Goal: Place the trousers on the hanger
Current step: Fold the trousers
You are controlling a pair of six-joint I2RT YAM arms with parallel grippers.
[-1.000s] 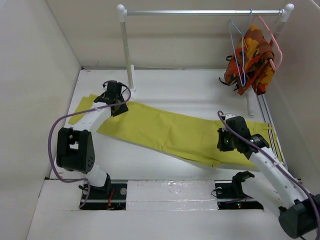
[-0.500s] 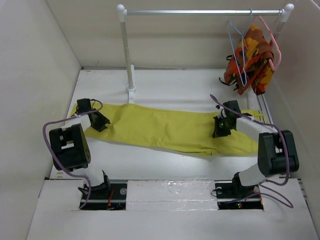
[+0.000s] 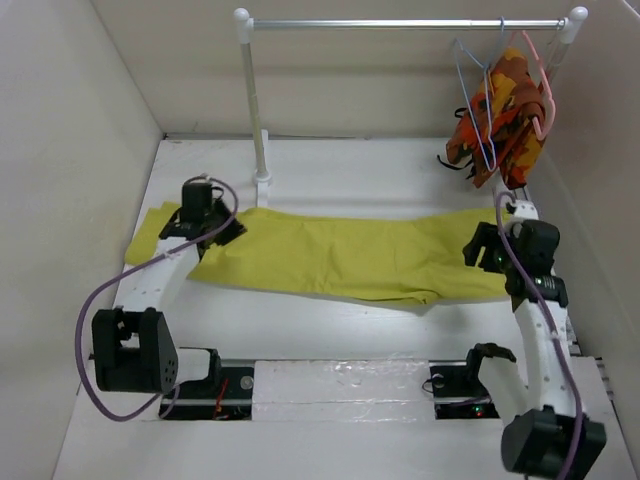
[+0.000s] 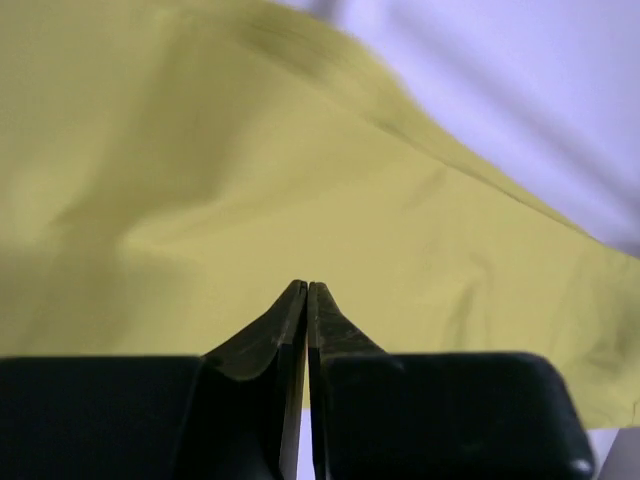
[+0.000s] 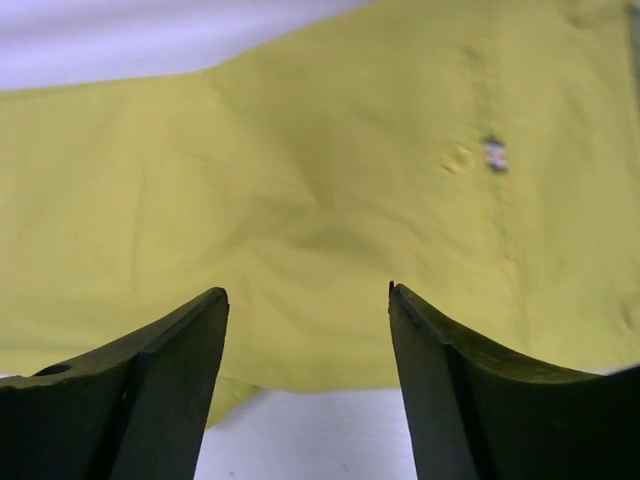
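The mustard yellow-green trousers [image 3: 340, 255] lie flat and stretched across the table from left to right. My left gripper [image 3: 222, 232] hovers over their left end. In the left wrist view it [image 4: 307, 286] is shut, tips together, with cloth [image 4: 200, 150] beneath and none visibly pinched. My right gripper [image 3: 478, 250] sits at the right end. The right wrist view shows it [image 5: 308, 290] open above the cloth [image 5: 300, 170], near its front edge. The pale-blue wire hanger [image 3: 470, 90] hangs on the rail [image 3: 400, 24] at the back right, away from both grippers.
A pink hanger [image 3: 545, 100] beside the blue one carries an orange, red and brown patterned garment [image 3: 505, 115]. The rail's left post [image 3: 255, 110] stands just behind the trousers. White walls close in the table on the left, back and right.
The left gripper has shut and the right gripper has opened, releasing the cloth. The right arm moved to the trousers' right end, the left sits further in from the left end; the trousers lie straighter.
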